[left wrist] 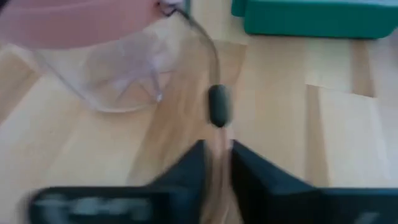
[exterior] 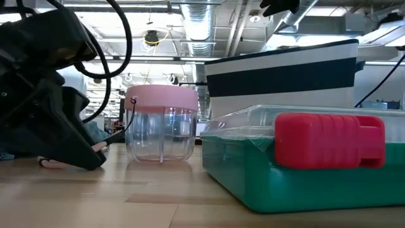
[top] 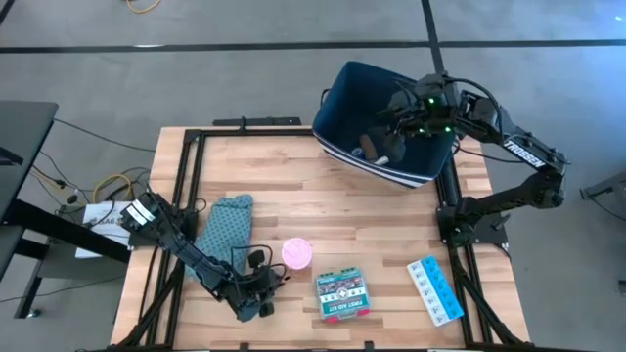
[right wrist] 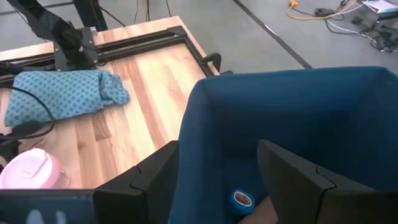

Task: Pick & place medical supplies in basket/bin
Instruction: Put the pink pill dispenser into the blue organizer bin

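A clear round container with a pink lid [top: 297,253] stands on the table; it also shows in the low view [exterior: 161,126]. My left gripper [top: 266,293] lies low on the table just left of it, fingers shut on the lid's pink strap. My right gripper [top: 399,119] hangs open and empty [right wrist: 217,180] over the dark navy bin [top: 381,117]. Inside the bin lie a small blue roll [right wrist: 241,199] and a brown item [right wrist: 268,215]. The green printed box [top: 342,293] and the light-blue pill organizer [top: 435,290] lie flat near the table's front edge.
A teal patterned pouch [top: 225,225] lies on the table's left half, beside my left arm. A thin black cable with a bead [left wrist: 217,106] hangs in front of my left fingers. Black frame rails [top: 186,196] run along the table's left, right and far sides.
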Robot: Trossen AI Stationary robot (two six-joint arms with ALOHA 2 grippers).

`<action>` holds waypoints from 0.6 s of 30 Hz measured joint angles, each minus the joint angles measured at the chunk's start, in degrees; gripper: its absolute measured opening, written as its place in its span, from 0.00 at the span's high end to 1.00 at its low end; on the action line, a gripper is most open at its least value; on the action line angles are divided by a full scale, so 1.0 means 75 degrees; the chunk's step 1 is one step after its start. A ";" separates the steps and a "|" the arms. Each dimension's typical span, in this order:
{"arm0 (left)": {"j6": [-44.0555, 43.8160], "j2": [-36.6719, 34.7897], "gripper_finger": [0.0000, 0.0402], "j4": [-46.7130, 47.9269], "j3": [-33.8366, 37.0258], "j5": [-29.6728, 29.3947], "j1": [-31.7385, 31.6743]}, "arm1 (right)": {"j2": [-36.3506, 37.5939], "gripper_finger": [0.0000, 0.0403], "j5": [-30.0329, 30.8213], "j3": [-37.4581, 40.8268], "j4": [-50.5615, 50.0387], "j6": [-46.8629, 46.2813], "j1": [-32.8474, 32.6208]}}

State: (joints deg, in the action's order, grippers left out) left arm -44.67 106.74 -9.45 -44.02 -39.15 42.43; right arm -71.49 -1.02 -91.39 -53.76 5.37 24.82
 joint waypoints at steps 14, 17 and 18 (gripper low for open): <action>0.5166 -0.2835 1.00 0.0557 -0.1845 -0.0866 -0.1204 | -0.0006 0.48 -0.0003 0.0002 -0.0202 0.0009 -0.0261; 0.6918 -0.3715 1.00 0.0893 -0.2804 -0.0871 -0.2044 | 0.0049 0.48 -0.0001 0.0003 -0.0527 0.0008 -0.0426; 0.7404 -0.3888 1.00 0.0952 -0.3152 -0.0685 -0.2421 | 0.0097 0.48 0.0002 0.0003 -0.0698 0.0013 -0.0463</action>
State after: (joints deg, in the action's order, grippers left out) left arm 10.86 77.58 -2.32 -67.65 -44.29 24.27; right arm -70.76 -1.00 -91.37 -59.00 5.46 21.35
